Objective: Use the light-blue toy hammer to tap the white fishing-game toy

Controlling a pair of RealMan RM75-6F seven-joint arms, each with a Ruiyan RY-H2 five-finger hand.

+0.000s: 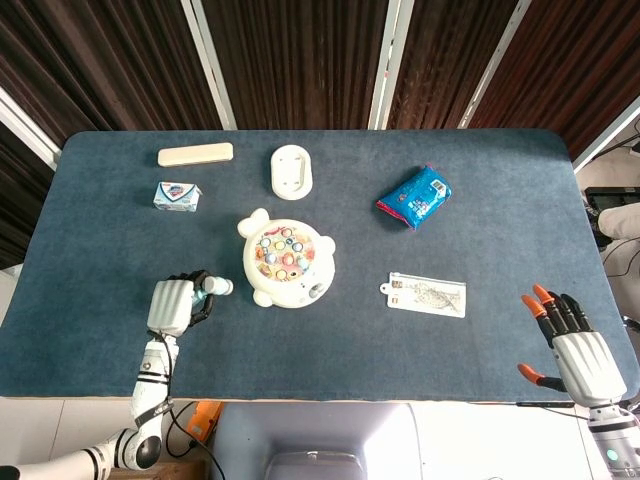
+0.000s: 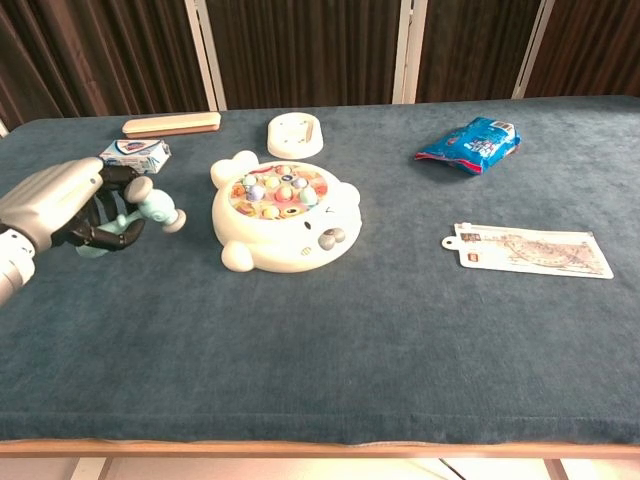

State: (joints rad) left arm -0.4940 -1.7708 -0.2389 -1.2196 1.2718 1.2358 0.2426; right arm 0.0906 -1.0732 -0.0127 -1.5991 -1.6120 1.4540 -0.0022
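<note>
Right hand (image 1: 580,350): near counter edge, fingers spread, grasping nothing, idle.
Left hand (image 2: 62,206): clenched round handle of light-blue plastic toy hammer (image 2: 143,211), hammer lifted clear of blue cloth counter (image 2: 400,340), head pointing toward toy.
White round fishing-game toy (image 2: 284,216): mid-counter, just right of hammer, untouched.
Status: pick-up done; tap not yet made.

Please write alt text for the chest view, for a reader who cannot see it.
The left robot hand holds a light-blue toy hammer above the blue table, beside the white fishing-game toy.
</note>
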